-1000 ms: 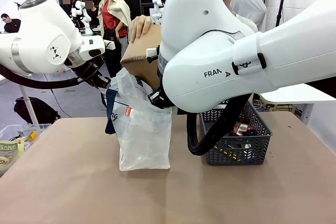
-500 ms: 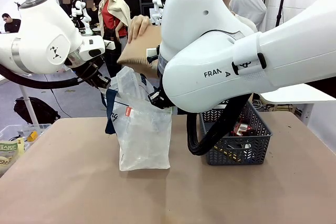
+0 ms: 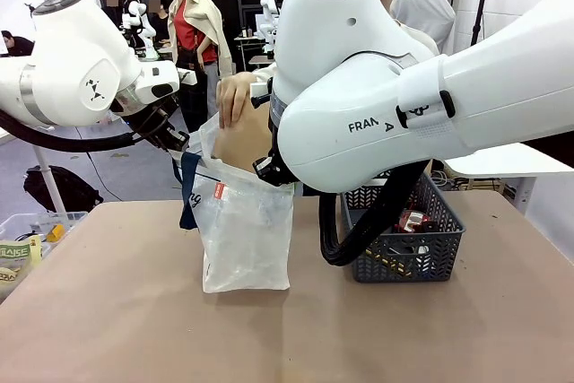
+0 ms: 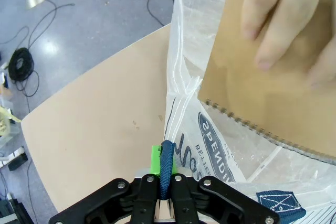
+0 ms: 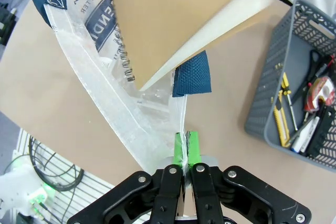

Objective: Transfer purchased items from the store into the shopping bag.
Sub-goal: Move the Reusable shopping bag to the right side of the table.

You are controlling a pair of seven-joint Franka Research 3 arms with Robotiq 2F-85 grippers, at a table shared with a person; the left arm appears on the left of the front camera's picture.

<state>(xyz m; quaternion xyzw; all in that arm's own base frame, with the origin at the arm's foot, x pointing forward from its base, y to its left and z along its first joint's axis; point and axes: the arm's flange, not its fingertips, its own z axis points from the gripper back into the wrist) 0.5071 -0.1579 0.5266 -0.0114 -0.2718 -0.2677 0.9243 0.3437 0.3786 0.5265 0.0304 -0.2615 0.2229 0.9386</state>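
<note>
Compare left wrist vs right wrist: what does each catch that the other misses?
Left wrist: the left gripper shut on a navy handle of the shopping bag, and a person's hand on a brown spiral notebook; grey floor with cables beyond the table.
Right wrist: the right gripper shut on the bag's plastic rim, and the grey basket holding scissors, a tape roll and yellow cutters.
Both: the bag held open, the notebook at its mouth, the tan table.

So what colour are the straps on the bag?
Dark navy blue straps, seen best in the right wrist view.
</note>
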